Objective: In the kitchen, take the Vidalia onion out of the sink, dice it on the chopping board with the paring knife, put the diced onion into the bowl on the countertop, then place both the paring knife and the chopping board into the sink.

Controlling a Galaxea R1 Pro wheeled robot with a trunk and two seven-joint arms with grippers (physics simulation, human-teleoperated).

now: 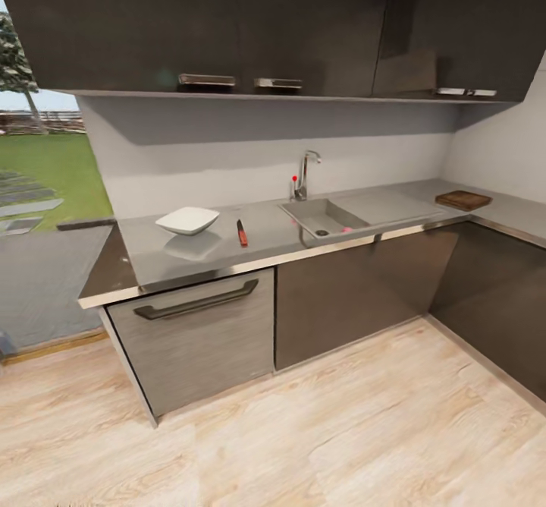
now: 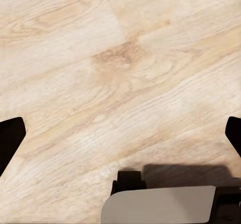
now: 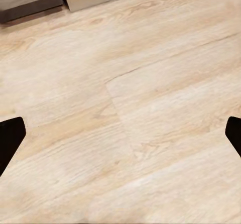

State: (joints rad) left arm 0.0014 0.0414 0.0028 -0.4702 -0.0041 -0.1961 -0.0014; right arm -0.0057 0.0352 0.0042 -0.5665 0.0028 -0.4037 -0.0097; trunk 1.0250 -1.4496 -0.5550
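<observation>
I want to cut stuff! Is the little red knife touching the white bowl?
Apart. The head view shows bare grey countertop between the paring knife and the bowl.

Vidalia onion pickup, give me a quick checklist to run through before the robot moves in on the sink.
1. Vidalia onion located: ok, a small pink spot at the sink basin's near right edge.
2. Left gripper open and empty: ok, fingertips wide apart over the wooden floor.
3. Right gripper open and empty: ok, same stance.
4. Within reach of the sink: not ok, the robot stands back with floor ahead.
5. Chopping board found: ok, on the countertop at the far right corner.
6. Paring knife and bowl found: ok, side by side left of the sink.
</observation>
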